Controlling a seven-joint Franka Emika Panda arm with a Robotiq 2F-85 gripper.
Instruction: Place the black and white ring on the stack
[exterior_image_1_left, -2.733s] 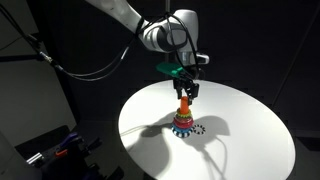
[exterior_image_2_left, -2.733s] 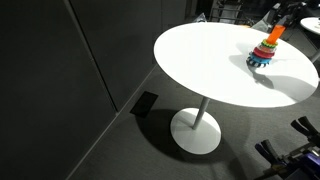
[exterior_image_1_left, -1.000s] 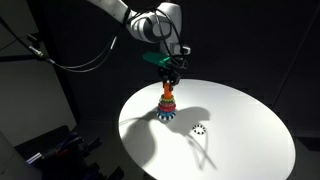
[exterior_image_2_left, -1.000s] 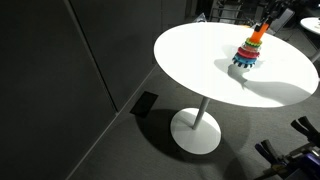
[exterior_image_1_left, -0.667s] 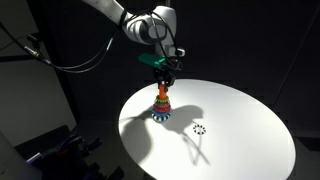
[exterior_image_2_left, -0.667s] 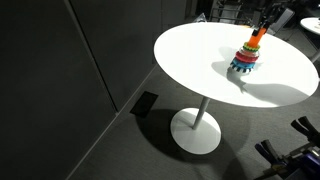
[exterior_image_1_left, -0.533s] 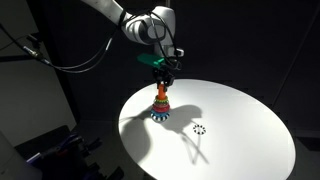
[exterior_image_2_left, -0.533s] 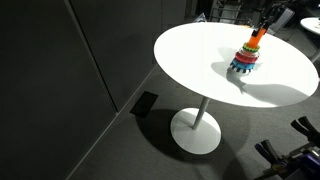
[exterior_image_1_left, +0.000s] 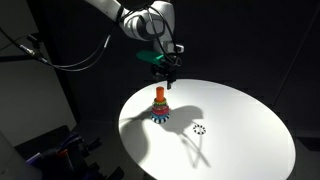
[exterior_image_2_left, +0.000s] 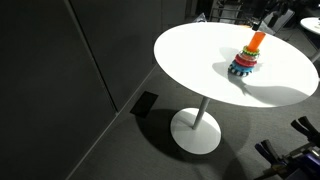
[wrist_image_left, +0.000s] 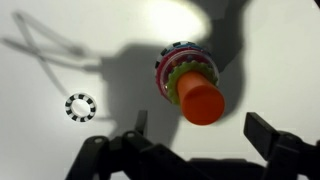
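Note:
The stack stands upright on the round white table, with an orange peg on top, coloured rings and a bluish bottom; it also shows in an exterior view and in the wrist view. The black and white ring lies flat on the table apart from the stack, and shows in the wrist view. My gripper hangs just above the peg, open and empty; its fingers straddle the peg top in the wrist view.
The round white table stands on a pedestal base over dark floor. A dark wall panel stands beside it. Cables and dark equipment sit near the table's edge.
The gripper moved the stack across the table away from the black and white ring, then let go of the peg and rose above it.

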